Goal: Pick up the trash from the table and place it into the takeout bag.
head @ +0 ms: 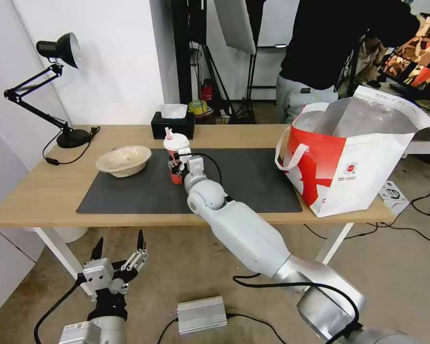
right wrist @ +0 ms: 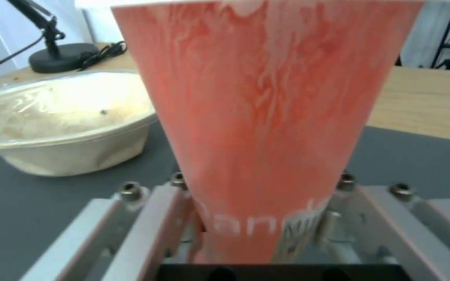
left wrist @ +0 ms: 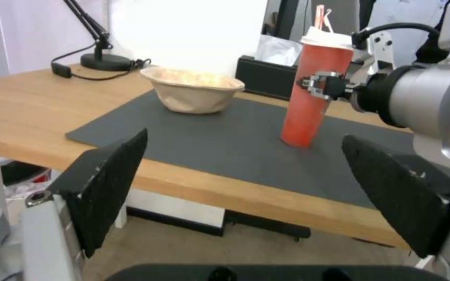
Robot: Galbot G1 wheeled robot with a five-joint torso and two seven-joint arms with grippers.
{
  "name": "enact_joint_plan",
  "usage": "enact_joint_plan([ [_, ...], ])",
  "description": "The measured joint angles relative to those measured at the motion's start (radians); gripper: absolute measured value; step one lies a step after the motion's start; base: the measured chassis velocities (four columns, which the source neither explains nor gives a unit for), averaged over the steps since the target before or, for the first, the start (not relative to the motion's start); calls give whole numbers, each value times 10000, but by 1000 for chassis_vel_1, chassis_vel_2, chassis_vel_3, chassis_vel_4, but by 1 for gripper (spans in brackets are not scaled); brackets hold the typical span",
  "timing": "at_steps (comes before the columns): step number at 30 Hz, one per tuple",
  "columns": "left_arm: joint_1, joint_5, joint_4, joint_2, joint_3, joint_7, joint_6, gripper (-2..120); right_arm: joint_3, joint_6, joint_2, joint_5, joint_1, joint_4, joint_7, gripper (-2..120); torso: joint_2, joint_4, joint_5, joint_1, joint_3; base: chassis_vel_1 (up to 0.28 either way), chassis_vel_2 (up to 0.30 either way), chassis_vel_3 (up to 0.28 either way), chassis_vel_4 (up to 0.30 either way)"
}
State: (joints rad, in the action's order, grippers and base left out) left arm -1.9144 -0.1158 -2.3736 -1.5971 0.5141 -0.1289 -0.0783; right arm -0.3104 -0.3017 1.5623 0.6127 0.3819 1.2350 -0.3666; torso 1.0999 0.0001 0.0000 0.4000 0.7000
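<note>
A red drink cup with a white lid and straw stands near the middle of the dark mat, leaning a little. My right gripper is shut on the cup's lower body, one finger on each side. In the left wrist view the cup's base meets the mat. A shallow beige bowl sits on the mat to the cup's left. The white and red takeout bag stands open at the table's right end. My left gripper is held open in front of the table's front edge.
A black tissue box sits behind the cup at the table's far edge. A black desk lamp and its cord occupy the back left corner. A silver box lies on the floor.
</note>
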Motion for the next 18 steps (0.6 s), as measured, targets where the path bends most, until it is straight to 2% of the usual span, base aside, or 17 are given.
enact_joint_plan([
  [5, -34, -6, -51, 0, 43, -2, -1, 100, 287, -180, -202, 48, 219, 844, -180, 16, 0, 0, 1, 0, 0, 0, 0, 0, 0],
  [7, -26, -13, -52, 0, 40, -4, -7, 100, 323, -357, -571, 163, 279, 1574, -289, 9, 1, 1, 0, 0, 0, 0, 0, 0, 0],
  [9, -22, -13, -52, 0, 37, -5, -10, 100, 321, -416, -711, 224, 282, 1777, -325, 8, 0, 1, 1, 0, 0, 0, 0, 0, 0],
  [10, -6, -12, -48, 0, 11, -9, -13, 100, 309, -540, -1013, 332, 285, 2174, -398, 5, 0, -2, 1, 0, 0, 0, 0, 0, 0],
  [12, 26, 1, -29, 0, -22, -8, -28, 100, 332, -748, -1481, 508, 295, 2793, -504, 4, 0, -2, 2, 0, 0, 0, 0, 0, 0],
  [18, 45, 16, -4, 0, -38, -10, -51, 100, 610, -1098, -2165, 897, 283, 3675, -675, 4, 0, -1, 2, 0, 0, 0, 0, 0, 0],
])
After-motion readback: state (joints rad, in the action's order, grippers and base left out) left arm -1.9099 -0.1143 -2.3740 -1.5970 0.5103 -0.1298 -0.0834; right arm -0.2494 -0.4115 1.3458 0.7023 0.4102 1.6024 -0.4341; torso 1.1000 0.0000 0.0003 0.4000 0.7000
